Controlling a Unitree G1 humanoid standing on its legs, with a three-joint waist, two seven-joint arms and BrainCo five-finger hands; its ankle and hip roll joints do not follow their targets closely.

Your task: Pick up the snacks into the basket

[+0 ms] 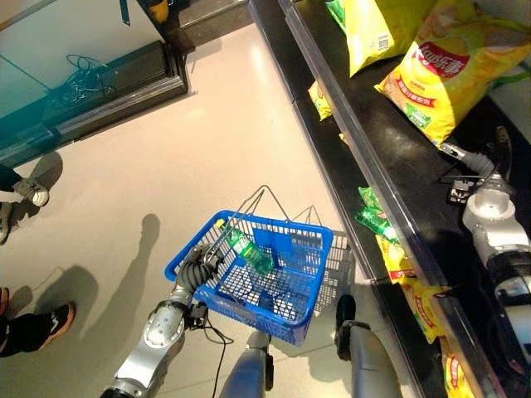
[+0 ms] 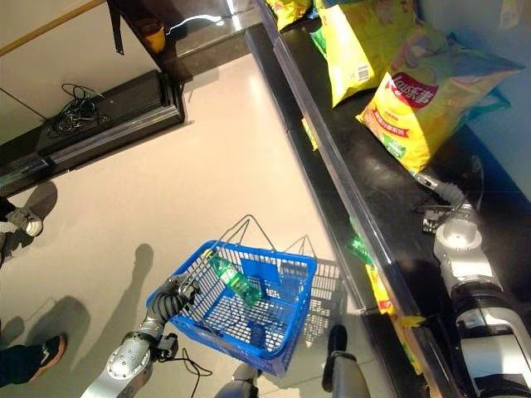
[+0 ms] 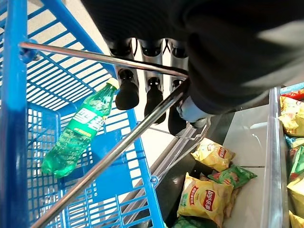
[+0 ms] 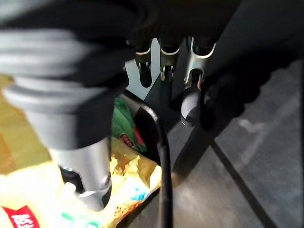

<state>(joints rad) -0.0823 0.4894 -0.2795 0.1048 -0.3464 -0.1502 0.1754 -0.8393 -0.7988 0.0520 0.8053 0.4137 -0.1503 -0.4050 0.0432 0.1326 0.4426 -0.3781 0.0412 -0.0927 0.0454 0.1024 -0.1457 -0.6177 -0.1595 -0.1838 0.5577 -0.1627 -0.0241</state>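
The long black shelf unit (image 1: 390,157) runs along the robot's right, stocked with large yellow crinkled-foil crisp bags (image 1: 440,75) on its upper level and smaller yellow and green packets on the level below. Beside it, held above the pale floor (image 1: 216,133), hangs the blue plastic mesh basket (image 1: 290,319) with its two wire handles. Inside lies one green plastic drink bottle (image 1: 251,254), tilted against the basket wall; no snack is in it yet.

The left hand (image 3: 147,90) has its fingers curled over one wire handle (image 3: 99,57) and carries the basket. The right hand (image 2: 431,186) is stretched out over the top shelf, its fingertips just beside the lower edge of the nearest big yellow bag (image 2: 423,99). The right wrist view looks along straight, uncurled fingers (image 4: 190,107) with yellow foil past them; they hold nothing.

The step in hand looks like the reach for that bag. A puffed bag will slip and crumple, so it would be best to take it by a corner or seam, with the thumb opposing the fingers, closing gently. The basket should be kept level and near the shelf so the carry across is short.
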